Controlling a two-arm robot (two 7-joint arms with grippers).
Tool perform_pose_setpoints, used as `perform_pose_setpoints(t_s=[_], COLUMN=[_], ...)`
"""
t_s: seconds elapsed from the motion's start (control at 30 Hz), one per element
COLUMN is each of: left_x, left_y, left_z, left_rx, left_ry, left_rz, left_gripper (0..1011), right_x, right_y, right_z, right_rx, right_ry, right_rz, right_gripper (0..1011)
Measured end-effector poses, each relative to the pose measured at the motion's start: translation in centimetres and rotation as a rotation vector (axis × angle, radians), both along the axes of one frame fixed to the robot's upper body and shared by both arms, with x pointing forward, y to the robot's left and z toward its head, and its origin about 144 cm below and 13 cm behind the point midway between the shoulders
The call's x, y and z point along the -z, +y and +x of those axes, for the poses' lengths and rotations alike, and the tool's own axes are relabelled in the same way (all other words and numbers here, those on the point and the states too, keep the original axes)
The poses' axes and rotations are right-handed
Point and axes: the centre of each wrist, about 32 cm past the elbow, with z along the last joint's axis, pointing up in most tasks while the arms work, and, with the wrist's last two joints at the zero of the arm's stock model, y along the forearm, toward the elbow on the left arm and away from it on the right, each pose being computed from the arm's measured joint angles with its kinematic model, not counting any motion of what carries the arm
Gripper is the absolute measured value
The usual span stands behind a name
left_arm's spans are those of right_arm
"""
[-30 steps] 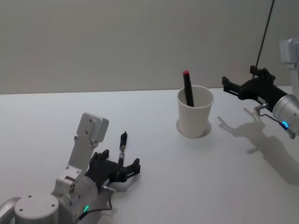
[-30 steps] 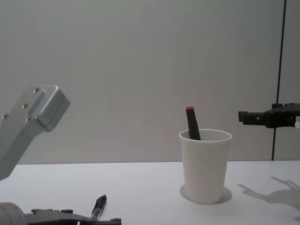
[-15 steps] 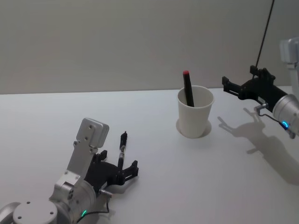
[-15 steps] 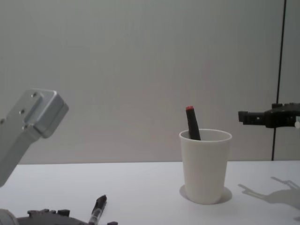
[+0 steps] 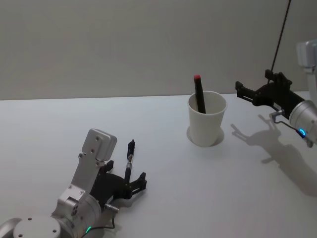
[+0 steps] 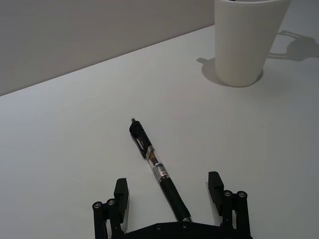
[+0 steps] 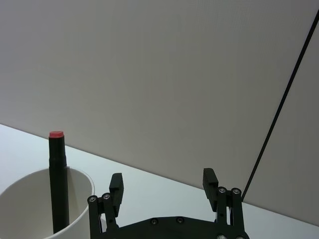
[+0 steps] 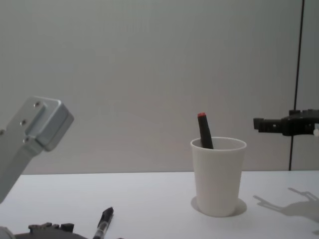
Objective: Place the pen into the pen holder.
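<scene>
Black pen (image 6: pixel 155 167) lies flat on the white counter (image 5: pixel 208 188), between the released left pincer's (image 6: pixel 167 180) spread fingers.
Slim black barrel, clear labelled middle; white tapered pen holder (image 5: pixel 205 124) well apart holds a red-capped marker (image 5: pixel 198 91); right pincer (image 7: pixel 162 175) hovers released nearby.

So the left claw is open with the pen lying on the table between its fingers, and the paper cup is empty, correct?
No, the paper cup is not empty: a red-capped black marker stands in it, as the head view shows. The rest holds: the left claw is open, with the pen lying on the table between its fingers.
</scene>
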Motion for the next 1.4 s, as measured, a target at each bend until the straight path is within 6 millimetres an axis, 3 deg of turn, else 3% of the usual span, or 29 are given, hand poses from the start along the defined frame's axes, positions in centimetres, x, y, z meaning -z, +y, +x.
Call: perform_pose_setpoints(t_s=[0.23,0.37,0.9,1.13,1.27,1.4], left_x=[0.06,0.08,0.12,0.13,0.12,0.12], left_y=[0.02,0.02,0.05,0.05,0.05,0.05], left_z=[-0.05,-0.07,-0.11,-0.11,-0.11,-0.11], left_rx=[0.003,0.004,0.006,0.007,0.007,0.007], left_ry=[-0.004,-0.006,-0.008,-0.009,-0.009,-0.010], left_rz=[0.004,0.006,0.008,0.008,0.009,0.009], left_gripper=[1001,929,475,208,110,78], right_x=[0.00,0.00,0.00,0.00,0.00,0.00], right_y=[0.00,0.00,0.00,0.00,0.00,0.00], right_z=[0.00,0.00,0.00,0.00,0.00,0.00], right_rx=[0.000,0.000,0.000,0.000,0.000,0.000], right_ry=[0.000,0.000,0.000,0.000,0.000,0.000], right_rz=[0.000,0.000,0.000,0.000,0.000,0.000], right_gripper=[1002,1002,1002,1002,1002,1002])
